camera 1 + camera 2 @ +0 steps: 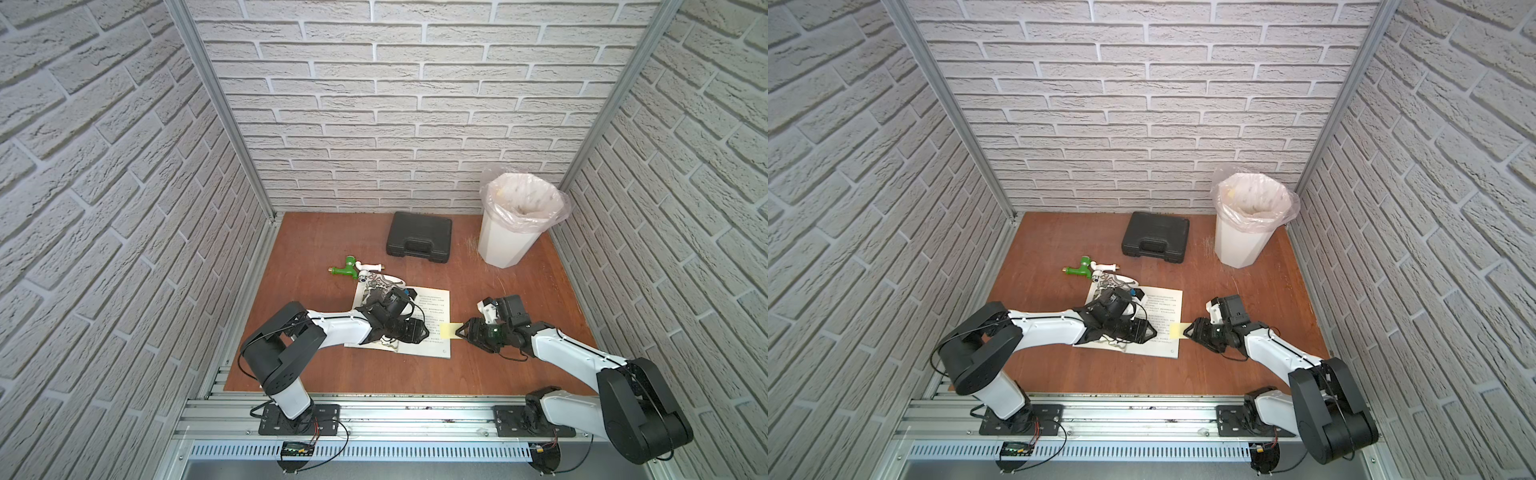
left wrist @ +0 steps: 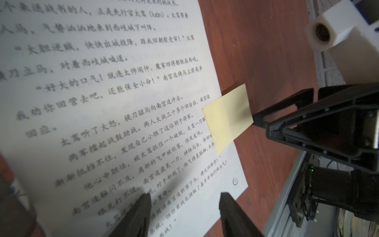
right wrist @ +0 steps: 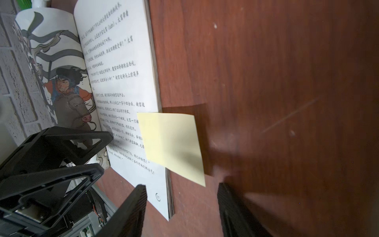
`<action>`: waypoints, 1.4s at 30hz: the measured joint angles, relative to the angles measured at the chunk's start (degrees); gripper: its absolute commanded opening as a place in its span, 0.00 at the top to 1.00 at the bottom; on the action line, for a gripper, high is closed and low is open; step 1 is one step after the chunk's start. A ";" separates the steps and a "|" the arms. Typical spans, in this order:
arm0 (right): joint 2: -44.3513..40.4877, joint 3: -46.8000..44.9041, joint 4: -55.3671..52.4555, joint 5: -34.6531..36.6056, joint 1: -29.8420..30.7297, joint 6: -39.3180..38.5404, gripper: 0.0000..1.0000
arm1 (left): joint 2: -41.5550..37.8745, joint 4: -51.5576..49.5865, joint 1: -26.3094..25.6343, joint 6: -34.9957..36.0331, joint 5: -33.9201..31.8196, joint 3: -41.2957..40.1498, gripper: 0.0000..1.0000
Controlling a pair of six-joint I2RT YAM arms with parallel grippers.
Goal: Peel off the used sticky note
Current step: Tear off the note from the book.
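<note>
- Both top views: the sticky note (image 1: pixel 448 331) is stuck on the open book (image 1: pixel 432 301), at the edge nearest the right arm. The book lies mid-way across the table (image 1: pixel 316 249). Part of the note overhangs the book's edge. The right gripper (image 1: pixel 460 331) sits at that overhanging end. The left gripper (image 1: pixel 424 332) is over the book, just beside the note. Jaw state is not readable from here.
- Left wrist view: the left gripper (image 2: pixel 184 202) is released, jaws apart and empty, above the printed page (image 2: pixel 102 98). Contact with the paper cannot be confirmed. The sticky note (image 2: pixel 227 117) bridges page and table, and a right finger meets its free edge.
- Right wrist view: the right gripper (image 3: pixel 181 191) is released, jaws apart, holding nothing. The free corner of the sticky note (image 3: pixel 172 143) lies just ahead of the gap. It casts a shadow on the table, so it stands slightly raised.
- Handling, as judged: the note is thin paper, near weightless, limp and easily creased. The adhesive probably lies on the half over the page.
- Take hold on the overhanging half and peel slowly.
- Keep the page pinned, or it may lift or tear.
</note>
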 measured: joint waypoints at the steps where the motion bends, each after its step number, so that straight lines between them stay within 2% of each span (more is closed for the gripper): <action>1: 0.59 -0.04 1.05 -0.44 0.11 0.11 0.42 | 0.00 0.24 0.00 -0.11 0.04 -0.09 0.42; 6: 2.49 -1.40 6.91 -2.21 0.33 2.45 0.50 | 0.00 0.63 0.00 -0.42 0.04 -0.39 0.43; 19: 6.40 -6.05 21.18 -4.17 1.07 12.96 0.82 | 0.26 2.23 0.00 -0.59 0.02 -1.27 0.45; 25: 6.75 -7.13 24.74 -4.33 1.29 16.63 0.91 | 0.31 3.41 0.00 -0.79 0.02 -1.81 0.45; 31: 6.25 -7.48 27.28 -4.44 1.38 20.02 0.97 | 0.33 4.68 0.00 -0.96 0.00 -2.45 0.45; 42: 7.13 -9.07 34.84 -4.09 1.51 27.36 0.97 | 0.31 7.06 0.00 -1.01 -0.04 -3.63 0.45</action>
